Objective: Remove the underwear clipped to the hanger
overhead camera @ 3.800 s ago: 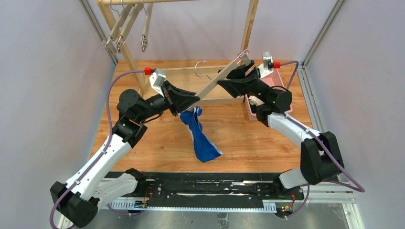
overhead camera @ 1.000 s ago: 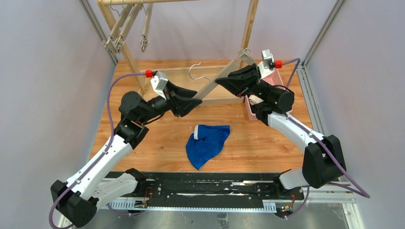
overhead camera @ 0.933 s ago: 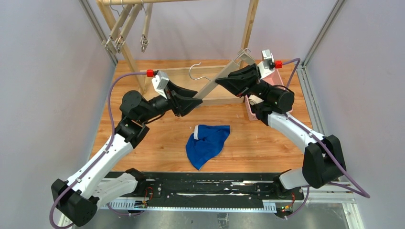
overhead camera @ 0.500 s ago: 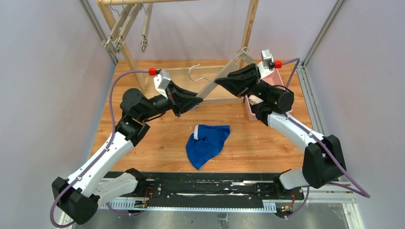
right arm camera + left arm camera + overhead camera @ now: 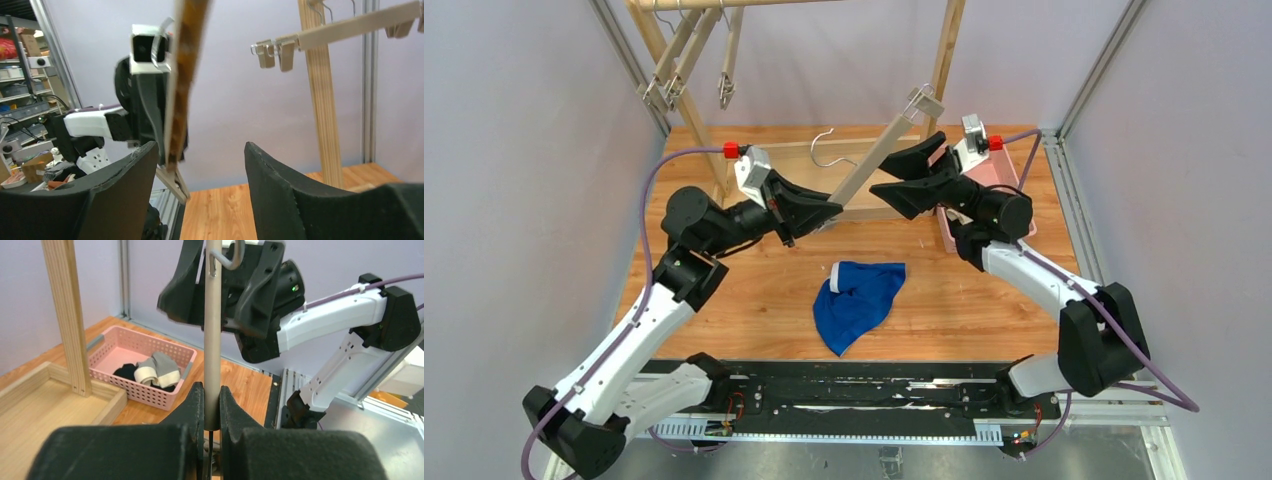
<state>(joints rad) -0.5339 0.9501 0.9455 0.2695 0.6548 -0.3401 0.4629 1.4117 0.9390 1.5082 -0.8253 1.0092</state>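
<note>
The bright blue underwear (image 5: 859, 300) lies crumpled on the wooden table, free of the hanger. My left gripper (image 5: 827, 208) is shut on the lower end of the bare wooden hanger (image 5: 879, 150), which slants up to the right. In the left wrist view my left gripper (image 5: 212, 390) pinches the bar (image 5: 213, 330). My right gripper (image 5: 900, 170) is open beside the bar's upper part. In the right wrist view my right gripper (image 5: 200, 150) is open, and the bar (image 5: 182, 85) stands near its left finger. Black and grey fabric pieces (image 5: 150, 371) lie in a pink basket (image 5: 150, 392).
The pink basket (image 5: 1004, 180) sits at the back right, mostly behind my right arm. A wooden rack (image 5: 674, 60) with several empty clip hangers (image 5: 325, 32) stands at the back. A shallow wooden tray (image 5: 814, 150) lies under the rack.
The blue underwear, hanging 3.8 s ago, dropped onto the table. My right gripper has opened and let go of the hanger. The hanger's far end has risen slightly in my left gripper.
</note>
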